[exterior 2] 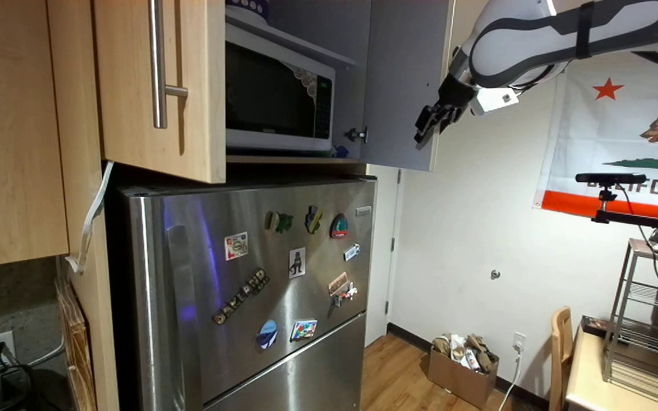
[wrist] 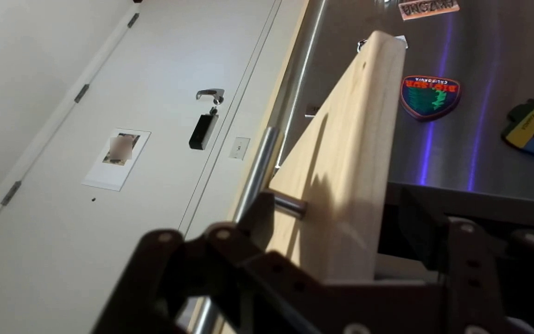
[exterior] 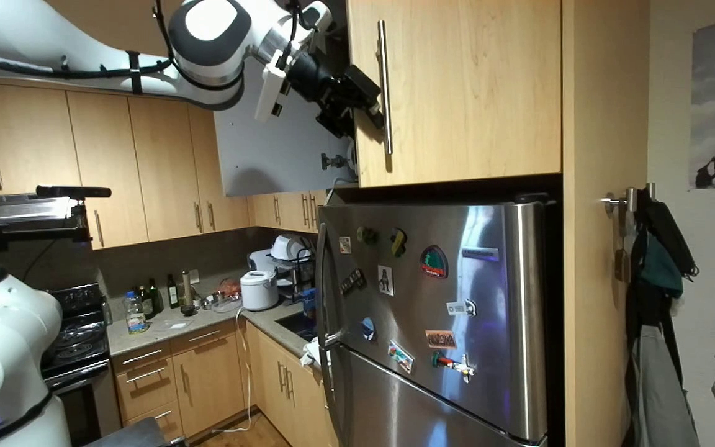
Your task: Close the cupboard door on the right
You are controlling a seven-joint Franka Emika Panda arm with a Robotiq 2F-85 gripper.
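Observation:
The cupboard door on the right, a honey-wood panel (exterior: 469,93) above the fridge, stands open; its grey inner face (exterior 2: 400,85) shows in an exterior view. A slim steel bar handle (exterior: 385,87) runs along its free edge. My gripper (wrist: 339,220) is open and straddles that edge (wrist: 369,162) in the wrist view. One finger (wrist: 263,218) lies on the handle side, overlapping the bar and its post; whether they touch I cannot tell. Past the inner face, with a dark gap, is the opposite finger (wrist: 417,227). Both exterior views show the gripper (exterior: 357,121) at the edge.
Left of this door, the cupboard's second door (exterior 2: 163,85) also stands open, its grey inner face (exterior: 277,143) toward the arm. A microwave (exterior 2: 277,97) sits inside the cupboard. Directly below is the steel fridge (exterior: 419,298) with magnets. A tall wooden panel (exterior: 606,124) borders the right side.

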